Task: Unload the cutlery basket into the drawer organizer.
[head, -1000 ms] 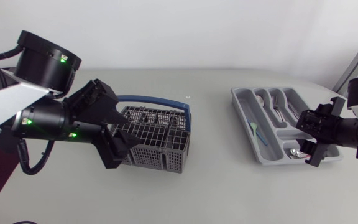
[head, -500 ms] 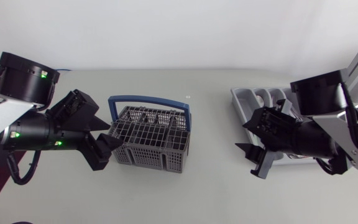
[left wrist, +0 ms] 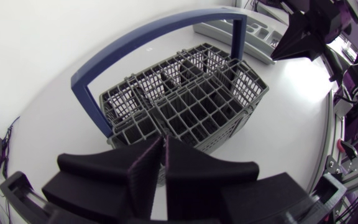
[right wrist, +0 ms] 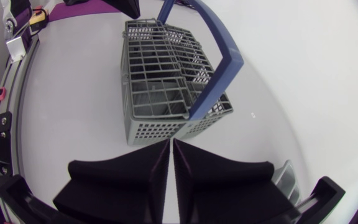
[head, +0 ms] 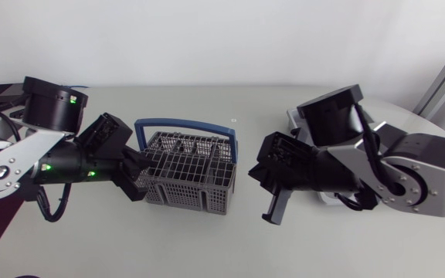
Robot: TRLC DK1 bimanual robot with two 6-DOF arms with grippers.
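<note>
Looking on: left pincer pressed together, tips right up at the grey cutlery basket's near wall; right pincer squeezed together too, basket a bit ahead of it on the tabletop; drawer organizer sits past the basket from the left pincer.

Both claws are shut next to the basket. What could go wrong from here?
The left claw sits close against the wall of the basket; driving forward could slide or tip it. The right claw faces the opposite side, so the two could collide. The right arm covers most of the organizer in the head view.
</note>
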